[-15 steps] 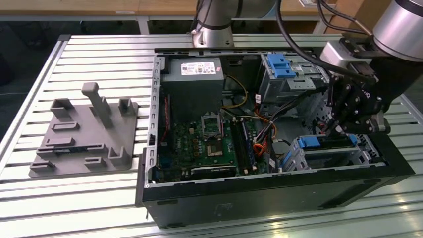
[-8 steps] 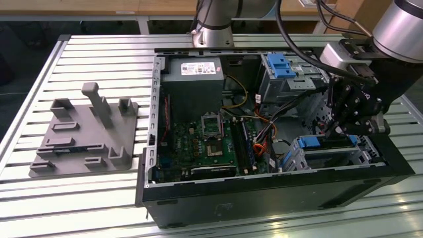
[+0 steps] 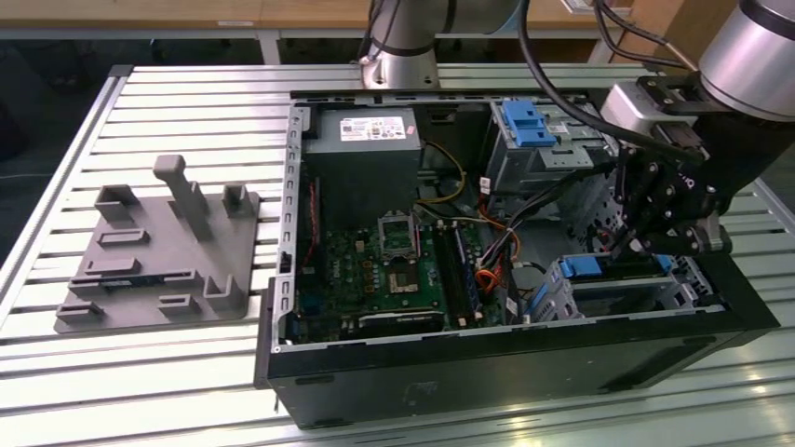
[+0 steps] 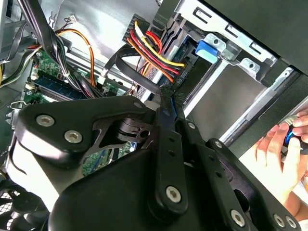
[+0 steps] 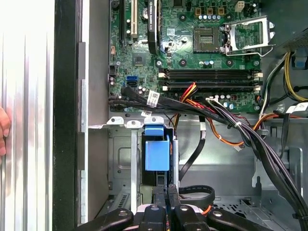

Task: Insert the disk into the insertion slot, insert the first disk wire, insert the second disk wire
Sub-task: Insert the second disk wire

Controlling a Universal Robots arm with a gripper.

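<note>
Black linkage of the hand (image 5: 167, 204) sits closest in both wrist views, fingers drawn together into a narrow tip; whether they pinch a thin connector or just meet, I can't tell. In the first wrist view that tip points at the rear of the disk (image 5: 157, 155), its blue carrier end facing up out of the insertion slot (image 5: 122, 159). Disk looks seated in the silver cage, so step one reads as done. In the exterior view the hand (image 3: 640, 244) hangs just over the same blue piece (image 3: 584, 267) in the cage (image 3: 646, 293), at the near corner of the computer case (image 3: 497, 363) on the exterior view's right.

Wires: a black flat cable (image 5: 196, 149) loops beside the disk, and a red-yellow-black bundle (image 4: 154, 53) runs near the cage in the second wrist view. Can't see any plug mated to the disk, so both wire steps judged still open, maybe the first in progress.

A person's hand (image 4: 284, 154) rests outside the case. Grey fixture tray (image 3: 162, 261) sits apart on the slatted worktop (image 3: 149, 372).
</note>
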